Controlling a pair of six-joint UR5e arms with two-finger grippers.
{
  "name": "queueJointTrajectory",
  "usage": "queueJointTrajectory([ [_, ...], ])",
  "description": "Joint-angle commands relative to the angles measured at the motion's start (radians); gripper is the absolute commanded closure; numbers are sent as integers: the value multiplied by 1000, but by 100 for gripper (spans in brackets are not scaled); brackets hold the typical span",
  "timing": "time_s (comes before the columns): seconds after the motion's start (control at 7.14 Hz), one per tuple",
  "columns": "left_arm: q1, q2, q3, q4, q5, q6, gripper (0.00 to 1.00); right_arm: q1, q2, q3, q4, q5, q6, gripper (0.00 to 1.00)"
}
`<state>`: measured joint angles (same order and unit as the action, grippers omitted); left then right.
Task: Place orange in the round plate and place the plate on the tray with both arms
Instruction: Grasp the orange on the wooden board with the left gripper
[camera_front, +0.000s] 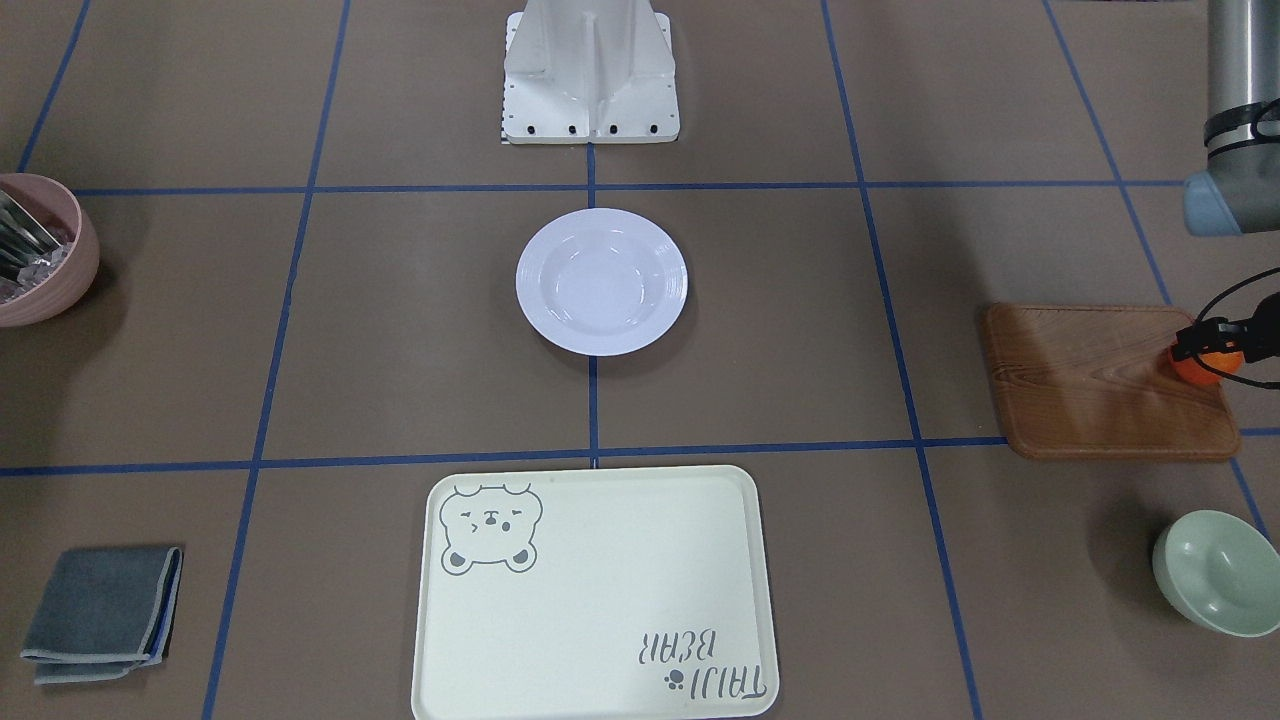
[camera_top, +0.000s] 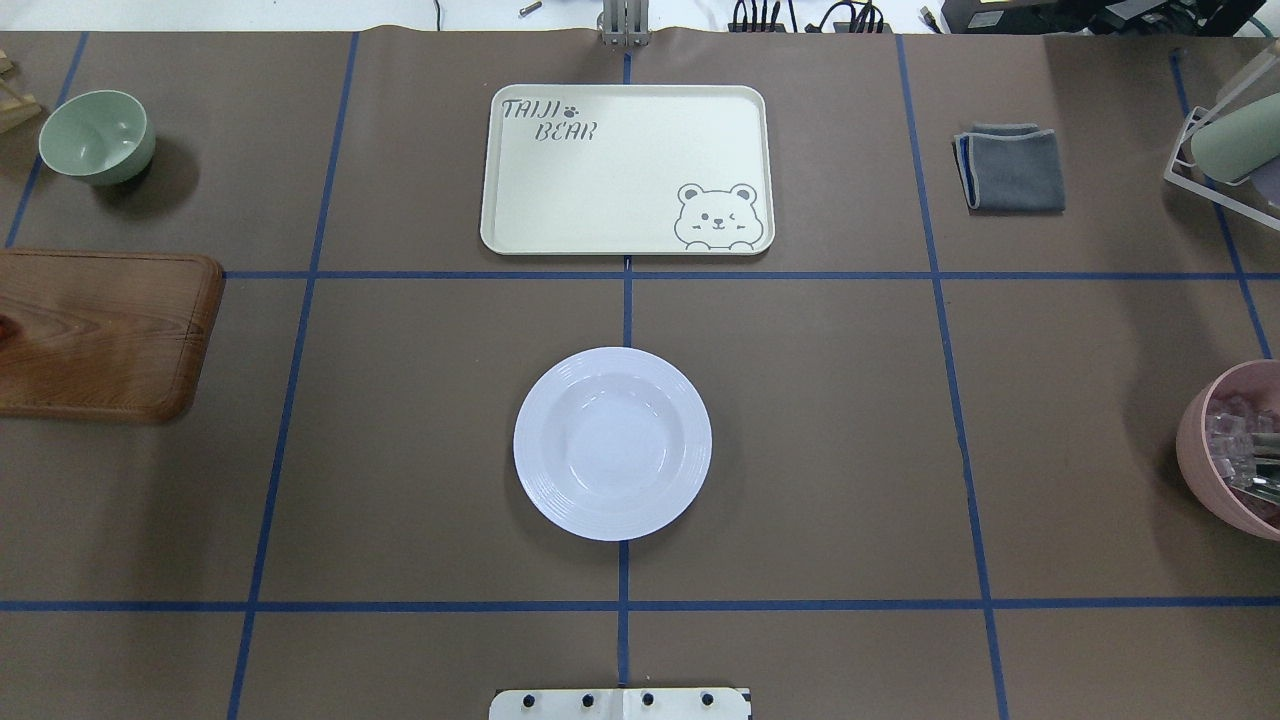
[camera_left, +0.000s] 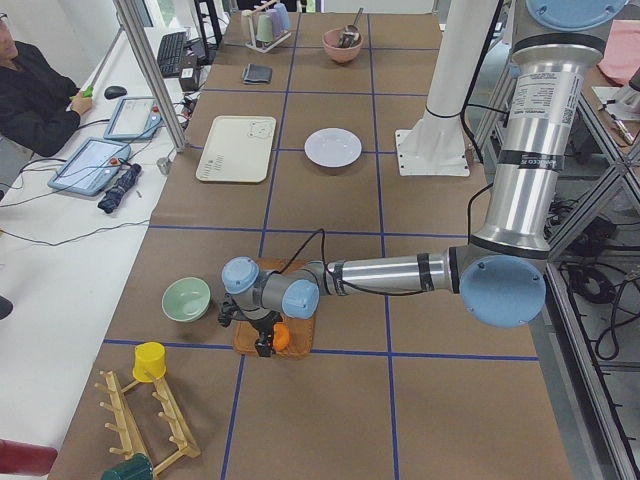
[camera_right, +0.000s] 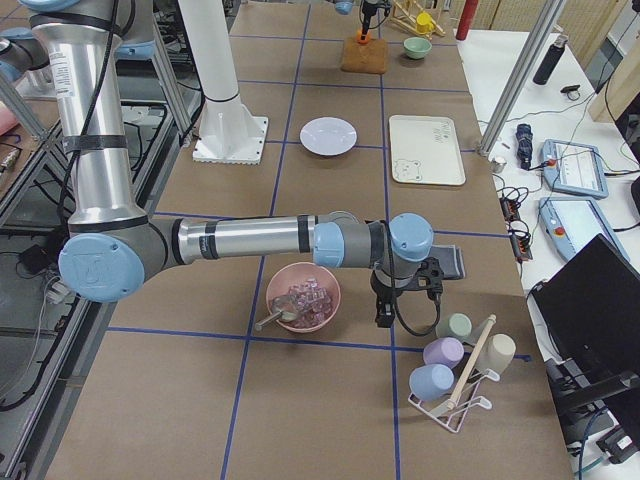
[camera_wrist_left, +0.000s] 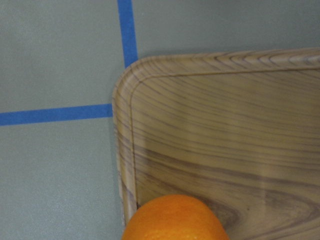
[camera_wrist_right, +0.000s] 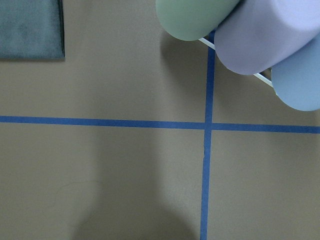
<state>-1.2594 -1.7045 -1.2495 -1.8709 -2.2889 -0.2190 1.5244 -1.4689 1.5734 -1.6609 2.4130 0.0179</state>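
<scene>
The orange (camera_front: 1207, 369) is at the corner of a brown wooden board (camera_front: 1100, 380), near the table's end on my left side. My left gripper (camera_front: 1205, 350) is still open at the orange, with black fingers over its top. The left wrist view shows the orange (camera_wrist_left: 175, 220) close below the camera, over the board's corner (camera_wrist_left: 225, 140). The white round plate (camera_front: 601, 282) sits bare mid-table, in front of the robot base. Beyond it lies the cream bear tray (camera_front: 600, 600), with nothing on it. My right gripper (camera_right: 385, 315) hangs near the pink bowl; it is open.
A pale-green bowl (camera_front: 1220, 570) stands beyond the board. The pink bowl (camera_right: 302, 297) holds clear pieces and a utensil. A folded grey cloth (camera_top: 1012, 167) and a rack of cups (camera_right: 455, 370) are at the right end. The white robot base (camera_front: 590, 70) is behind the plate.
</scene>
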Motion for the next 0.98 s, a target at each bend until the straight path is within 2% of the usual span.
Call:
queueJointTrajectory([
  [0.0,0,0,1,-1,12,1,27,-1,4,0,0,0,0,0],
  [0.28,0,-1,-11,-1,11,3,72,-1,4,-4,0,0,0,0],
  [0.42,-1,-3,-39,10,3,1,86,-1,4,-6,0,0,0,0],
  [0.56,-1,3,-94,33,3,1,96,-1,4,-6,0,0,-1,0],
  [0.84,-6,-21,-183,139,6,-9,100,-1,4,-9,0,3,0,0],
])
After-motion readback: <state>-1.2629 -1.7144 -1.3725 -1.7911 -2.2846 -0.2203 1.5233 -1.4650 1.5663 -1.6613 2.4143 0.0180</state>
